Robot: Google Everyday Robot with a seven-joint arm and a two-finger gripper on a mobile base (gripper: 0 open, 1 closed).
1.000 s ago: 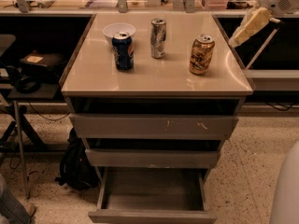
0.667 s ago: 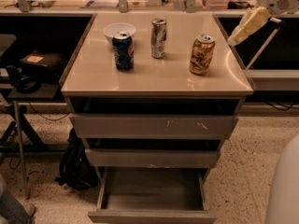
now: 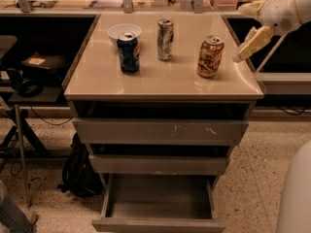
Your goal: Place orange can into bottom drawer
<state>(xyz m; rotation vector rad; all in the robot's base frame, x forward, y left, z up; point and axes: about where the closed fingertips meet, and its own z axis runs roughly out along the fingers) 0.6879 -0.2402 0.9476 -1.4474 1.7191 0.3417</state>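
- My hand (image 3: 240,33) hovers off the bench's (image 3: 160,84) right edge, fingers apart, holding nothing.
- Orange can (image 3: 210,57) stands upright near that edge.
- Bottom drawer (image 3: 158,224) is open.
- Silver can (image 3: 165,39) and blue can (image 3: 129,52) stand further left.

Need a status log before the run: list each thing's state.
Orange can: upright on cabinet top, ungrasped.
Blue can: upright.
Silver can: upright.
Bowl: upright, behind blue can.
Bottom drawer: pulled open, looks empty.
Upper drawers: seemingly slightly ajar.
Gripper: holds nothing, in air right of orange can.
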